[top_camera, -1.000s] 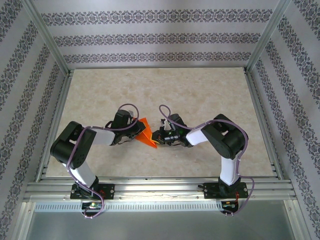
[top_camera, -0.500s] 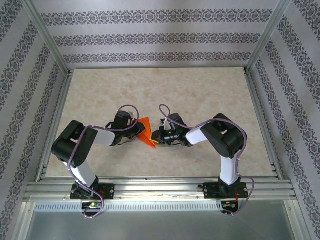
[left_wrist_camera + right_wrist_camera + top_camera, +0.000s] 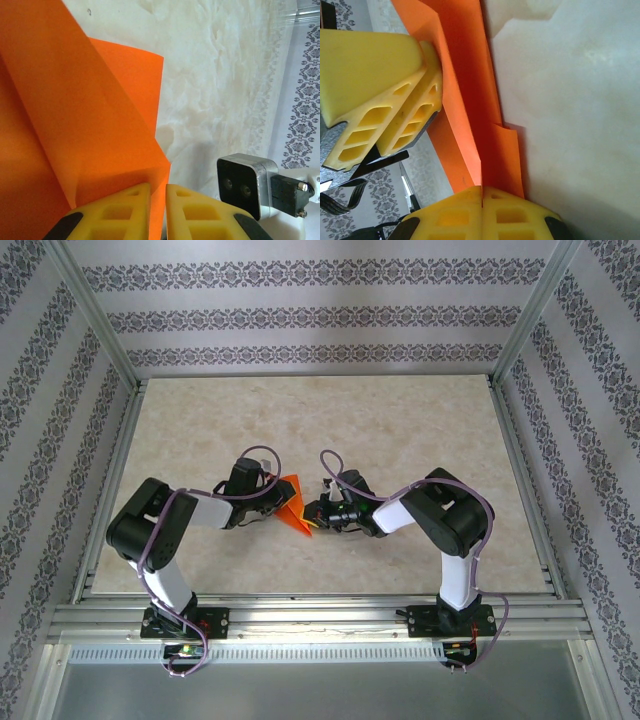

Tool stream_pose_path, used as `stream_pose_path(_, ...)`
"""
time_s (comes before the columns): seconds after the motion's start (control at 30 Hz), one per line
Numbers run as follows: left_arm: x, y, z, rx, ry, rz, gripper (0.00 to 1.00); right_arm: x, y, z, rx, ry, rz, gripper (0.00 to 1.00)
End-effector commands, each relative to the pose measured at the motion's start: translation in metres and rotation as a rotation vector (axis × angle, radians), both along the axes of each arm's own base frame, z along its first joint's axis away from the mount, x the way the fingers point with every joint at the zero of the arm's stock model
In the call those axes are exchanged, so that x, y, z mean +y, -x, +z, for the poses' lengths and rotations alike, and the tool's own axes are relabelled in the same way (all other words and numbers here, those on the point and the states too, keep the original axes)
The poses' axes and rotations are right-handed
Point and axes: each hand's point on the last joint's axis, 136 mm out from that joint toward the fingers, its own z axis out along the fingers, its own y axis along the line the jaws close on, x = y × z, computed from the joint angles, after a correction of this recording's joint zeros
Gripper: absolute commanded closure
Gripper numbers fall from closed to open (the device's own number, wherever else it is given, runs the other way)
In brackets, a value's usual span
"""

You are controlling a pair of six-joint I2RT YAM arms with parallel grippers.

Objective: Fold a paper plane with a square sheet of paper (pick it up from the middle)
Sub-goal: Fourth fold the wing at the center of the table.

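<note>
One orange paper [image 3: 75, 125] between left end effector [image 3: 158, 189] and tight-shut right end effector [image 3: 482, 191]

Your left arm: elbow out left, forearm reaching right | your left gripper [image 3: 283, 502]: fingers [image 3: 125, 210] parted by a narrow slit, edge of the orange paper [image 3: 293, 517] in it | your right arm: elbow out right, forearm reaching left | your right gripper [image 3: 310, 512]: fingers pressed together on the orange paper, facing your left gripper closely

Beige marbled tabletop [image 3: 400, 430] w/ patterned wallpaper walls [image 3: 320, 315] (alu frame [image 3: 90, 310]).
</note>
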Motion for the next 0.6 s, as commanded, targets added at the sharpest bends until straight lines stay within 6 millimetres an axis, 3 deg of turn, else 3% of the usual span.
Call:
stream_pose_path(0.0,-0.009,-0.002,0.002,-0.018,0.01,-0.037,0.83,-0.01,0.017,-0.033,0.075,0.101,-0.027,1.0)
stream_pose_path(0.23,-0.009,-0.003,-0.001,-0.014,0.002,-0.044,0.83,-0.013,0.02,-0.042,0.099,0.118,-0.051,1.0)
stream_pose_path(0.57,-0.007,-0.003,0.02,-0.089,0.005,-0.045,0.75,-0.011,0.02,-0.038,0.105,0.101,-0.06,1.0)
